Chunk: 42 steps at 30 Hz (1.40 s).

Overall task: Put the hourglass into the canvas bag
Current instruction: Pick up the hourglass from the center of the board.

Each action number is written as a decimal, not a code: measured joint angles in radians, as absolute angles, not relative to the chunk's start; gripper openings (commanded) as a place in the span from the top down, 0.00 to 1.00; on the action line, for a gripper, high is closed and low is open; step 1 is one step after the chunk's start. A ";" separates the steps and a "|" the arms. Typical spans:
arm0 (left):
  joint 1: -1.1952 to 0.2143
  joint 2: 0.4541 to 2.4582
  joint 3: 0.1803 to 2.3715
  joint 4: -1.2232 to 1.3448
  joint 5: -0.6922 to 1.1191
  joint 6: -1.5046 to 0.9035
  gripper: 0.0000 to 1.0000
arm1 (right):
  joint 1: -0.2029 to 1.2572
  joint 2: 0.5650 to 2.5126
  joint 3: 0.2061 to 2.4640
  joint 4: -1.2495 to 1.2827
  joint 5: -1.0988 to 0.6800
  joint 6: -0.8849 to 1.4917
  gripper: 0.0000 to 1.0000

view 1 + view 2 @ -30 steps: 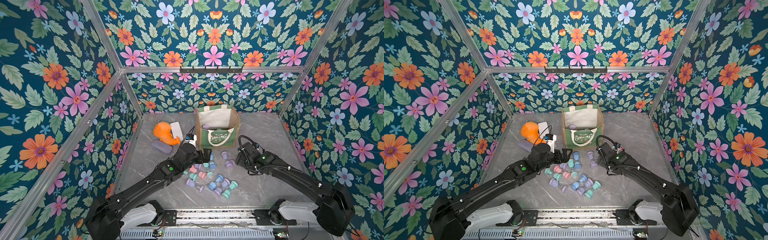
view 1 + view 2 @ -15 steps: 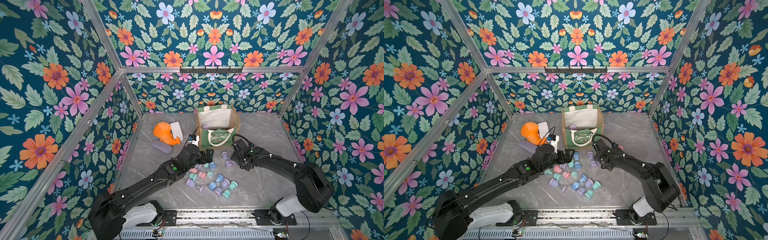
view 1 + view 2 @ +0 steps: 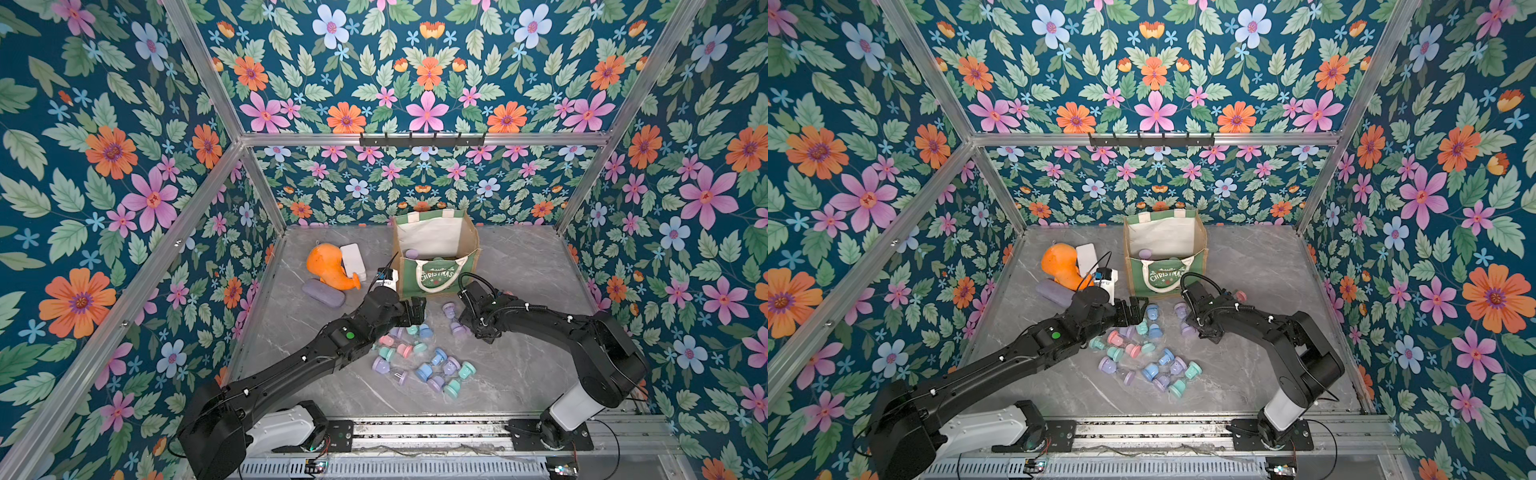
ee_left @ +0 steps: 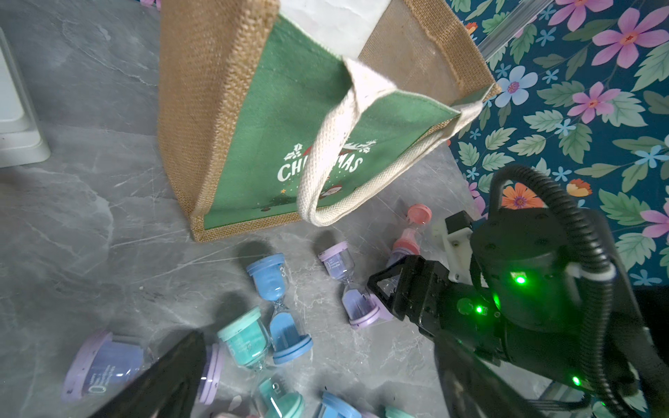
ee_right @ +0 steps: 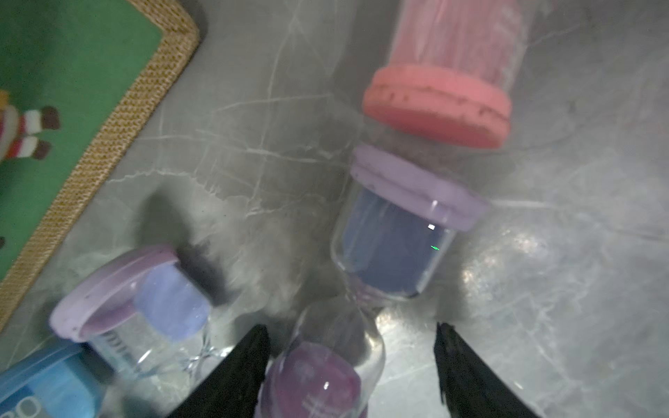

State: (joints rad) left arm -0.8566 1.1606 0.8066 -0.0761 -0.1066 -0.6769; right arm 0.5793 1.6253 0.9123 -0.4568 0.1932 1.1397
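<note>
On grey marble-look tabletop (image 3: 519,266), just off the front base edge of the boxy green canvas bag with tan burlap sides (image 3: 436,275): lilac-capped clear hourglass with violet sand (image 5: 391,246) lies on its side, outside the bag. Right gripper (image 5: 350,327) is down over it. Right wrist view shows the two black fingers (image 5: 249,365) spread, one either side of the near bulb. One is at or almost at the glass, the other has a visible gap, so not clamped. Far cap sits right up against a pink-capped hourglass (image 5: 436,108), also lying down. Second lilac-capped hourglass (image 5: 126,307) lies beside it, toward the bag. In both top views the straddled one is mostly hidden under the arm.

Left gripper (image 3: 417,309) hangs near the bag's front left corner, over the scattered pastel hourglasses (image 3: 424,370). In the left wrist view one finger (image 4: 163,376) sits far off to the side with table showing at centre: jaws apart, holding nothing.

Bag upright, mouth open, white handle (image 4: 325,155) flopped over the "CHRISTMAS" print. Lilac rounded item (image 3: 411,253) inside, can't tell what. Left of the bag: orange rounded toy (image 3: 328,266), white flat rectangular object (image 3: 352,257), purple oval case (image 3: 323,293).
</note>
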 measured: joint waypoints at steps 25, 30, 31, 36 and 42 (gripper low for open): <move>-0.857 1.172 0.811 -0.076 -0.109 -0.677 0.00 | 0.632 1.626 0.874 -0.540 0.216 1.121 0.41; -0.857 1.165 0.808 -0.078 -0.110 -0.677 0.00 | 0.632 1.628 0.869 -0.538 0.229 1.118 0.47; -0.857 1.164 0.808 -0.078 -0.111 -0.677 0.00 | 0.632 1.627 0.867 -0.536 0.230 1.118 0.51; -0.857 1.163 0.809 -0.078 -0.114 -0.677 0.00 | 0.631 1.612 0.855 -0.531 0.228 1.114 0.56; -0.857 1.160 0.809 -0.078 -0.117 -0.677 0.00 | 0.631 1.589 0.847 -0.519 0.192 1.114 0.62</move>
State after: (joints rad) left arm -0.8566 1.1603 0.8085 -0.0776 -0.1169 -0.6769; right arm 0.6312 1.5894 0.8471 -0.5194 0.1925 1.1141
